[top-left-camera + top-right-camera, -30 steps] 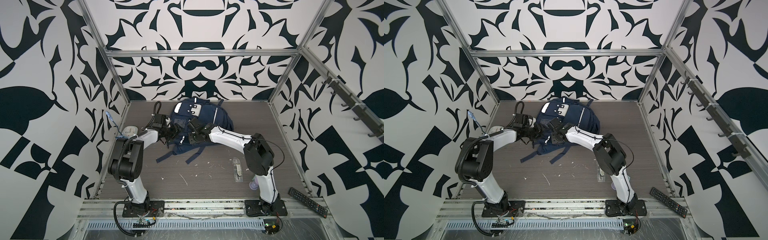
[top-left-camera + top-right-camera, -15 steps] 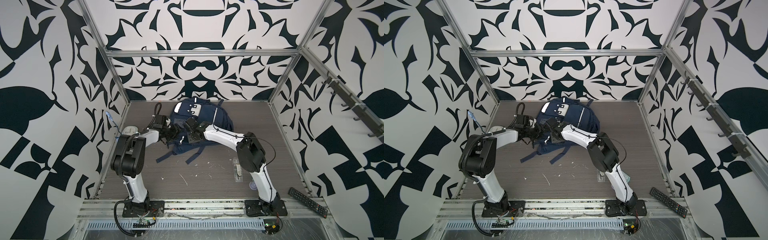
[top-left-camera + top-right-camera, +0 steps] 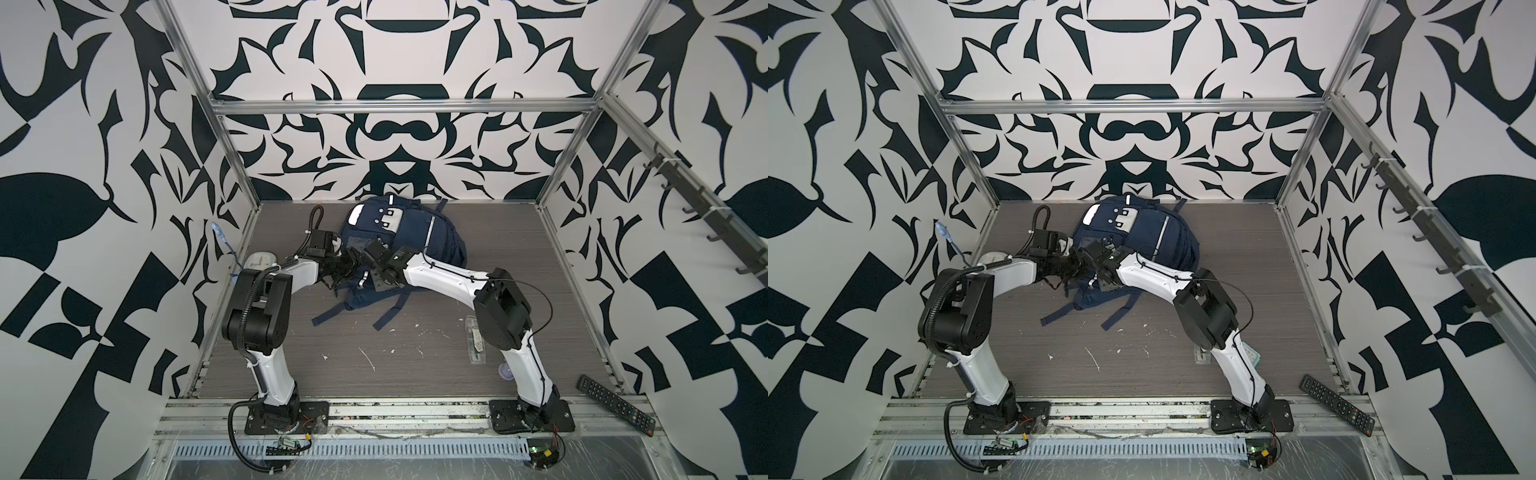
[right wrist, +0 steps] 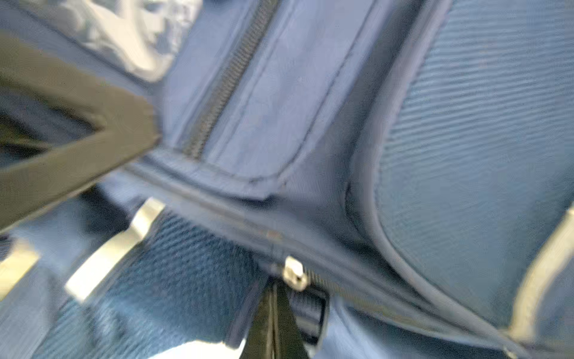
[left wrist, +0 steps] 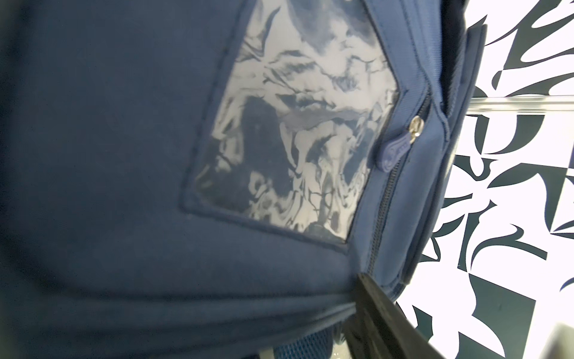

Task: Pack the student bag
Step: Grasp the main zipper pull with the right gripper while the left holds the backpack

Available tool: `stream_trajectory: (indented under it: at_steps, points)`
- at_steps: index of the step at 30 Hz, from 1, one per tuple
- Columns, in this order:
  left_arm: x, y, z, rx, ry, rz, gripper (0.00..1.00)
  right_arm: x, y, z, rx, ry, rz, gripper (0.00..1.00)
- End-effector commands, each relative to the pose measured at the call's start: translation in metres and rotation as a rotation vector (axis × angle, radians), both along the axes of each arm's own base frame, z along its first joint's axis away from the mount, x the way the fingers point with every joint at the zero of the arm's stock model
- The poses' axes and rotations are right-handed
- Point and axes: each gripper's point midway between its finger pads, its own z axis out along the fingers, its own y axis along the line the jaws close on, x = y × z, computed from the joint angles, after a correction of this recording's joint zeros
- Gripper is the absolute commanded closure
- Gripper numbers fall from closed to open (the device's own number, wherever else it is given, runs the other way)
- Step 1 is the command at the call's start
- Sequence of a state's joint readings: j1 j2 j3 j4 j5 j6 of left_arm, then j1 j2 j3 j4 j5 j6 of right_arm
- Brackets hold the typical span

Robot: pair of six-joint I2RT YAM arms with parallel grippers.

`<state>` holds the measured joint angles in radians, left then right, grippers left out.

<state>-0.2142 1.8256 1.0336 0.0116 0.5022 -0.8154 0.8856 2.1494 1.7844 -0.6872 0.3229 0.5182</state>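
The navy student bag (image 3: 440,245) lies on the table (image 3: 415,374) near the back wall. The right end effector (image 4: 273,323) is fully closed beside a metal zip slider (image 4: 293,273). The left end effector (image 3: 349,266) touches the bag, its opening impossible to judge.

From where I stand, the left gripper (image 3: 350,266) and the right gripper (image 4: 273,324) sit almost nose to nose against the student bag (image 3: 419,232), so neither has room toward the other. Beyond both, the bag's bulk fills the way to the back wall. On the grippers' near side, toward the arm bases, two loose straps (image 3: 386,316) lie across the table (image 3: 374,374). Past them the boards are open but for small white scraps. Back along the right arm, a clear plastic case (image 3: 476,343) lies flat, well apart. Behind the left gripper, a white object (image 3: 259,262) rests by the side wall. On the right gripper's outer side, bare table runs to the wall.
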Motion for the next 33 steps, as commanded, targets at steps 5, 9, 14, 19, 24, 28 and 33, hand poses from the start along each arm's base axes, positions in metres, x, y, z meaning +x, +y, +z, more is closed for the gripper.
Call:
stream_trajectory:
  at_steps: [5, 9, 14, 19, 24, 28, 33]
  points:
    - [-0.002, 0.003, -0.011, 0.011, 0.029, 0.008, 0.41, -0.004, 0.0, 0.04, 0.072, -0.069, 0.017, 1.0]
    - [-0.001, 0.003, -0.014, 0.012, 0.031, 0.011, 0.42, -0.005, 0.001, 0.038, 0.072, -0.066, 0.025, 0.93]
    - [-0.002, 0.003, -0.014, 0.01, 0.032, 0.012, 0.42, 0.001, 0.017, 0.027, 0.105, -0.034, 0.027, 0.77]
    - [-0.002, 0.003, -0.013, 0.01, 0.029, 0.011, 0.41, 0.011, 0.019, 0.012, 0.104, -0.001, -0.015, 0.74]
    - [-0.005, 0.003, -0.015, 0.007, 0.036, 0.011, 0.4, 0.019, 0.013, 0.002, 0.093, 0.014, -0.06, 0.71]
    - [-0.005, 0.003, -0.018, 0.006, 0.039, 0.011, 0.4, 0.025, 0.01, -0.001, 0.087, 0.013, -0.082, 0.71]
    - [-0.004, 0.002, -0.023, 0.002, 0.042, 0.016, 0.5, 0.03, 0.001, -0.002, 0.066, 0.008, -0.107, 0.71]
